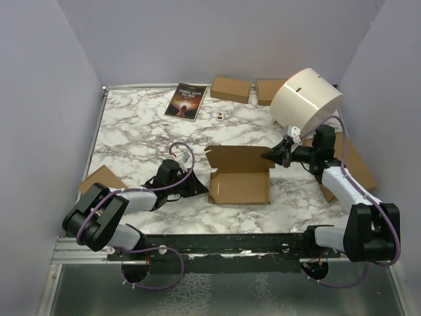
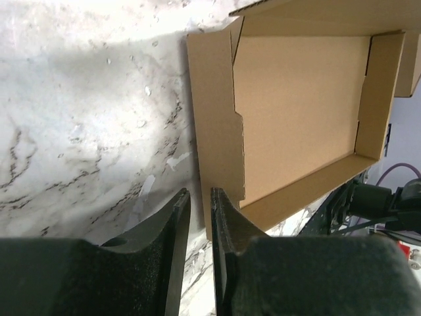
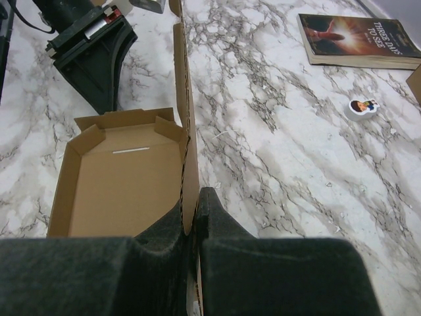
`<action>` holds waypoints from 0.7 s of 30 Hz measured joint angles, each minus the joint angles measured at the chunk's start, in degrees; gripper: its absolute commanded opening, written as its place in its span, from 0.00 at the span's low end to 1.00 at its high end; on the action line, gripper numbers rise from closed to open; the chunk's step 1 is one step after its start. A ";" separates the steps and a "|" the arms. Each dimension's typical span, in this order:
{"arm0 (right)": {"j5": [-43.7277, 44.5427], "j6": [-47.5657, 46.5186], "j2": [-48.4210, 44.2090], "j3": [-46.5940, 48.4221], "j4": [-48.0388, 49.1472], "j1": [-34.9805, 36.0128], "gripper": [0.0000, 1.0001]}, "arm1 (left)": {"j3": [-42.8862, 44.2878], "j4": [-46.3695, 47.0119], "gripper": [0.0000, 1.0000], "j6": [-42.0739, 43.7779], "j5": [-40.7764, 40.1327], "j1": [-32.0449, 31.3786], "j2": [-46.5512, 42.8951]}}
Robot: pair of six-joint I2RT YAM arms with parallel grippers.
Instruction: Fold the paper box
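The paper box (image 1: 240,187) sits open at the table's middle as a shallow brown tray, its lid panel (image 1: 240,158) raised at the far side. My right gripper (image 1: 279,157) is shut on the lid's right edge; in the right wrist view (image 3: 194,204) the cardboard (image 3: 185,99) runs edge-on between the fingers, beside the tray's inside (image 3: 125,191). My left gripper (image 1: 197,186) lies low at the box's left wall. In the left wrist view (image 2: 200,197) its jaws stand a thin gap apart and hold nothing, just over the side flap (image 2: 214,118).
A book (image 1: 186,101) and two small brown boxes (image 1: 230,89) (image 1: 270,91) lie at the back. A white drum (image 1: 306,99) stands at the back right over a large flat brown box (image 1: 358,164). A small sticker (image 1: 220,114) lies mid-back. Another brown box (image 1: 102,178) lies left.
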 measured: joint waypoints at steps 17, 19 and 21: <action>0.00 -0.02 0.20 0.00 -0.28 0.00 0.01 | -5.49 18.29 0.26 -6.88 7.65 1.57 7.39; 0.00 -0.02 0.24 0.00 -0.28 0.00 0.01 | -6.27 21.77 0.26 -8.37 8.48 1.73 8.79; 0.00 -0.02 0.28 0.00 -0.28 0.00 0.01 | -6.78 25.00 0.26 -9.81 9.29 1.75 9.99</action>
